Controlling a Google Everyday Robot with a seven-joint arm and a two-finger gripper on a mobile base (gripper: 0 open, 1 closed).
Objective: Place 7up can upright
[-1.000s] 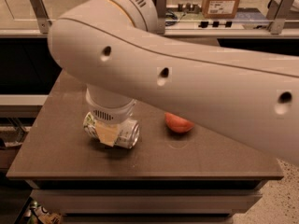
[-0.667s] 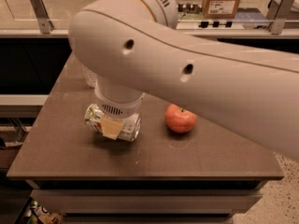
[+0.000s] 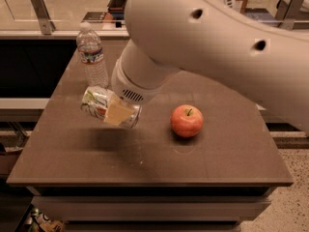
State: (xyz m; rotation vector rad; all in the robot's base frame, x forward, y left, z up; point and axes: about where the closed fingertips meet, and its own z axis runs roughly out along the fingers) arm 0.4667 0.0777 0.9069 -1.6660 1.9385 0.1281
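Note:
The 7up can (image 3: 99,103), white and silver with green lettering, lies on its side in the air above the brown table (image 3: 145,158), left of centre. My gripper (image 3: 118,112) is shut on the can, with one pale finger pad (image 3: 117,113) across the can's middle. A shadow on the table under the can shows it is lifted off the surface. My large white arm (image 3: 217,42) fills the upper right and hides the rest of the gripper.
A clear plastic water bottle (image 3: 92,54) stands upright at the back left of the table. A red apple (image 3: 187,121) sits to the right of the can. Behind the table runs a counter with metal rails (image 3: 41,11).
The gripper has lifted the can off the table, still on its side. The arm has swung up and to the right, uncovering the water bottle and the whole apple.

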